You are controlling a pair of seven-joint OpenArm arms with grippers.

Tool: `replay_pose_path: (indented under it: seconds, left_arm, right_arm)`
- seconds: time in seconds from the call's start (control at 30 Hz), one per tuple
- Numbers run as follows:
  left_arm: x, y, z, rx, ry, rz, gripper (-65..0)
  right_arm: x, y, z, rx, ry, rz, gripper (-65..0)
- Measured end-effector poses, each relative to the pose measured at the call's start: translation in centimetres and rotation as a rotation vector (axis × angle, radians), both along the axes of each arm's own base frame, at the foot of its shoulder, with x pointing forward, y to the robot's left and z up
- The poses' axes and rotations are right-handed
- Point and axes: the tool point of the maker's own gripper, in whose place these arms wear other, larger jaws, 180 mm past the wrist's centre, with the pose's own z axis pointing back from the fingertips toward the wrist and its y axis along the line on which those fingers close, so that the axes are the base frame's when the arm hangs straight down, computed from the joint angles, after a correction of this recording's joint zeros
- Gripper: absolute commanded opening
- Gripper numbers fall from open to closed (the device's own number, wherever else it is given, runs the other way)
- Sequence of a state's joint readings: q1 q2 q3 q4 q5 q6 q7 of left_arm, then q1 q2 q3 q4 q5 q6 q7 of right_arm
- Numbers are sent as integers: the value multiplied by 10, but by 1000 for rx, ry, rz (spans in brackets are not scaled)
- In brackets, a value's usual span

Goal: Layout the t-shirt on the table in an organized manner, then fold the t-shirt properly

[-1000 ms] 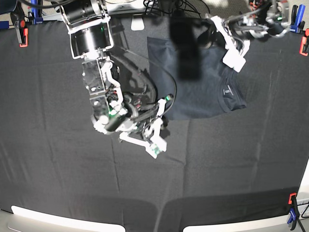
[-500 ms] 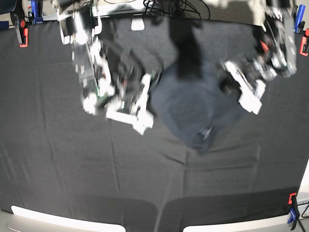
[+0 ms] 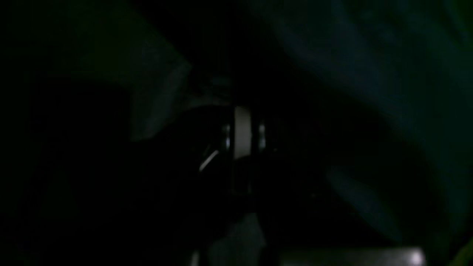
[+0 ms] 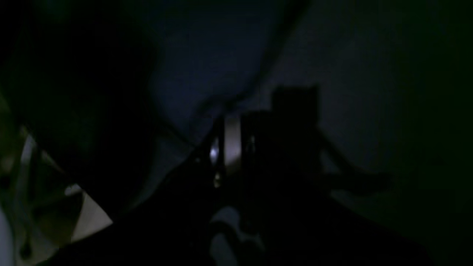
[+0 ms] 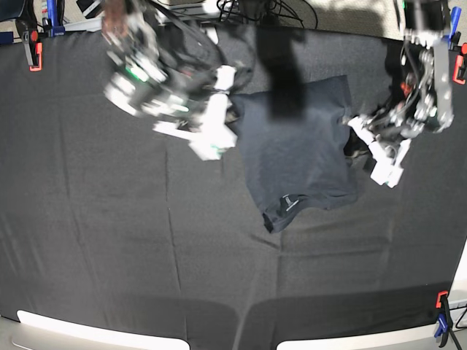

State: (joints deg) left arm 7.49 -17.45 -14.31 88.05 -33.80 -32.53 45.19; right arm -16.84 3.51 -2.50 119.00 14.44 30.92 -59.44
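The counter [image 5: 87,240], draped in creased black cloth, was seen from the base view. The t-shirt [image 5: 295,149] was taken as landmark; it formed a rough rectangle in the far middle part of the counter, with a small label near its near edge.

Left of the t-shirt, the right tool [image 5: 211,135] was blurred by motion and was in the air near the shirt's far left corner. Its jaws were closed; whether cloth was pinched between them could not be told from the blur. In the right wrist view the frame was nearly black, and only a pale sliver of the right tool [image 4: 231,142] and a dim blue fold of the t-shirt [image 4: 210,55] were made out.

Right of the t-shirt, the left tool [image 5: 383,157] was held at the shirt's right edge, jaws closed; a grip on cloth could not be confirmed. In the left wrist view, also dark, the left tool [image 3: 242,133] was shown as a pale strip, with fabric of the t-shirt [image 3: 388,74] beside it.

Red and blue clamps [image 5: 33,51] were seen at the counter's far left corner.
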Motion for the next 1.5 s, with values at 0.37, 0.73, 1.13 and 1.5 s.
replay_pose_path:
  seconds: [0.37,0.73,1.13,1.5]
  left_arm:
    - [-136,60,20,147,122,185,-650]
    - [-309,42,-80,17,644,189,-650]
    - [-376,3,-209,-49,829,233,-650]
    - [-312,10,-234,2,666,373,-471]
  right_arm:
    - [-129,-111,-14,-185,246,-332,-650]
    - [-319,-139,-94,-235,891,-393,-650]
    - [-356,-205,-224,-201,1200,-525,-650]
    - [-275,-194,-274,-215,998,-367,-506]
